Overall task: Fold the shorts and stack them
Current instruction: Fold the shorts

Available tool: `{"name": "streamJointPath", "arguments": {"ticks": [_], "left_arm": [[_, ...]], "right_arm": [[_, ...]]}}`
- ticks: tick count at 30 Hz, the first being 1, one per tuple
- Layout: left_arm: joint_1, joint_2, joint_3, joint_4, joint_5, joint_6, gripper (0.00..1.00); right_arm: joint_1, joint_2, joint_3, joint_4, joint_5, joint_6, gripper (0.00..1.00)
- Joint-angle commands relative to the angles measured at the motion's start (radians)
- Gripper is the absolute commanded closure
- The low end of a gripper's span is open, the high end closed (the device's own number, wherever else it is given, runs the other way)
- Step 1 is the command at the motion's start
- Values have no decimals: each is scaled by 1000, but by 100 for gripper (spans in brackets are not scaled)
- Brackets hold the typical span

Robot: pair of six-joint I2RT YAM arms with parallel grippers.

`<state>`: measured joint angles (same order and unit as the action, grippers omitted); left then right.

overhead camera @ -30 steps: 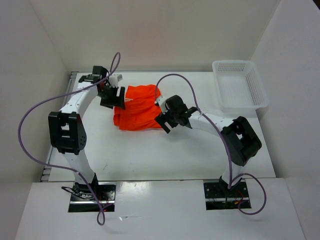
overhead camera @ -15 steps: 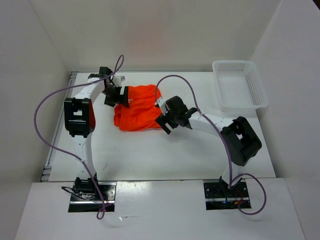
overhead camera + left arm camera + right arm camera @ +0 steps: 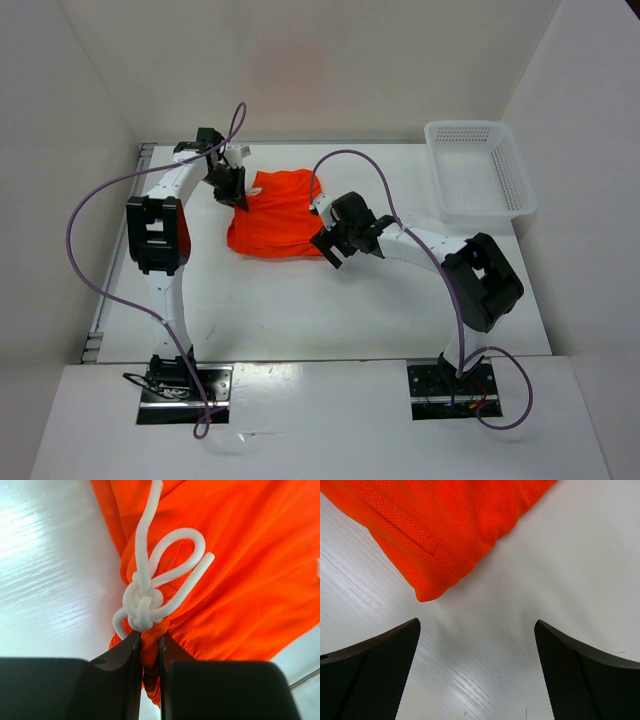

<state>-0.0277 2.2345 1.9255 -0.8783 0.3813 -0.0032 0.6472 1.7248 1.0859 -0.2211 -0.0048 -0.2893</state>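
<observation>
Left gripper (image 3: pixel 149 641): clamped on waistband (image 3: pixel 150 655) of shorts (image 3: pixel 283 218), just below drawstring (image 3: pixel 150 597) knot, apparently to lift that edge for folding. Right gripper (image 3: pixel 477 630): spread, empty, poised over table (image 3: pixel 300 300) beside the near hem corner, probably to pinch it. Table: carries shorts, bunched, unfolded, left of centre. Basket (image 3: pixel 478 172): far right, well apart. Drawstring: white, knotted.

A white plastic basket (image 3: pixel 480 126) with perforated walls stands upright in the far right corner of the white worktop (image 3: pixel 300 310), close against its right edge. Plain white panels (image 3: pixel 300 70) rise along the worktop's left, far and right edges.
</observation>
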Motion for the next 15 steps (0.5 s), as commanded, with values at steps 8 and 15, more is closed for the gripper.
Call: {"name": "streamJointPath", "arguments": {"ticks": [8,15], "left_arm": [[-46,-130,185,-51,134,3,92],[-46,-36,253,-48,50,3,85]], "right_arm": [[-4,-19,-3,54,3,-22,0],[-4,-19,-3,54,3,-22,0]]}}
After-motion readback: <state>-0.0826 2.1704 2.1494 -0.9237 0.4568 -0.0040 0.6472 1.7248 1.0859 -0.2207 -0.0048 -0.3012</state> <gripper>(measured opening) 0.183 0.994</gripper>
